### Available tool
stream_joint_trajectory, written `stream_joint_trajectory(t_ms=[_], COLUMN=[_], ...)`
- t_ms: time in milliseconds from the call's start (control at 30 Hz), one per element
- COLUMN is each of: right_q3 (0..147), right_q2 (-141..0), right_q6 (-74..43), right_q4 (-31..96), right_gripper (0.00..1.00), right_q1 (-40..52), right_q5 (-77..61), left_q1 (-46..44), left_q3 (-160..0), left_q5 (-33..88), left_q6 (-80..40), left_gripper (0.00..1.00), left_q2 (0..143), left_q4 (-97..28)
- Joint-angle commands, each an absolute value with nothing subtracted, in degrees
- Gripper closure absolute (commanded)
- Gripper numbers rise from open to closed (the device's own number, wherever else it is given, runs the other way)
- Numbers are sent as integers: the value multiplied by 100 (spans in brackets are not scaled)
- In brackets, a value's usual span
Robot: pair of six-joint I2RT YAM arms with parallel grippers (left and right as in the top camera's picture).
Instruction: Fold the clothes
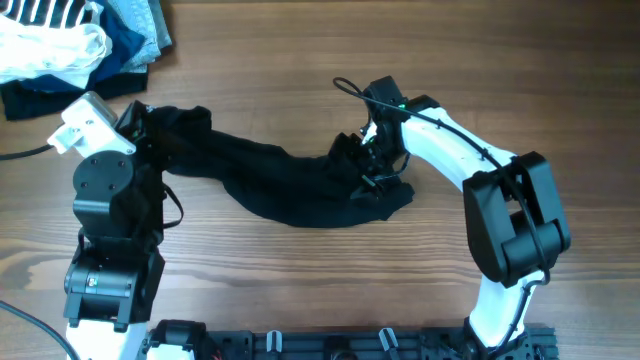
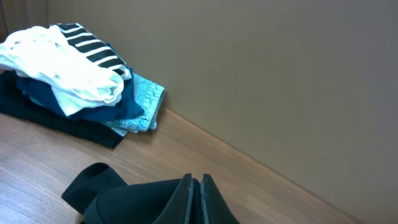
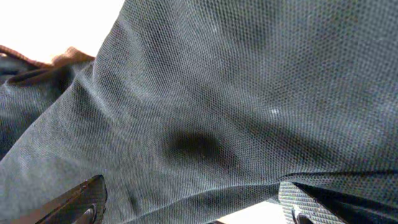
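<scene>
Garment [image 1: 280, 185]: left end effector [image 2: 198, 200] pinches it | right end effector [image 3: 193, 203] seemingly spread

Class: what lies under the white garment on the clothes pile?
Under the white garment show a striped piece, a dark blue one, a light blue one and a black one at the bottom. Their covered parts cannot be seen.

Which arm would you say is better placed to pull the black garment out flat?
Left, I think. The left gripper looks shut on one end of the black garment, so it could pull at once. The right gripper rests on the bunched end with its fingers apart, gripping nothing yet.
</scene>
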State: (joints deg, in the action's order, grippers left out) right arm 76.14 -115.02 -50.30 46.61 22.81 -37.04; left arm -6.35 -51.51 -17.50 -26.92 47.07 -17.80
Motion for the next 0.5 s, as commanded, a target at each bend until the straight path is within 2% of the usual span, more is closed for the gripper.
stream_joint_trajectory(t_ms=[0, 167, 467], right_q3=[7566, 7566, 7568], right_q2=[-11572, -11572, -11572], right_q6=[-5103, -5100, -4923], right_q4=[4652, 4727, 4713], right_gripper=[11, 11, 9], right_q1=[2287, 2290, 2333], right_q5=[-3726, -3841, -4884], left_q1=[-604, -604, -602], left_q3=[-5242, -5242, -5242], left_q5=[-1743, -1745, -1765], left_q6=[-2746, -2744, -2744], left_gripper=[96, 96, 96], left_q2=[4624, 4624, 4624], left_q4=[-1763, -1765, -1754])
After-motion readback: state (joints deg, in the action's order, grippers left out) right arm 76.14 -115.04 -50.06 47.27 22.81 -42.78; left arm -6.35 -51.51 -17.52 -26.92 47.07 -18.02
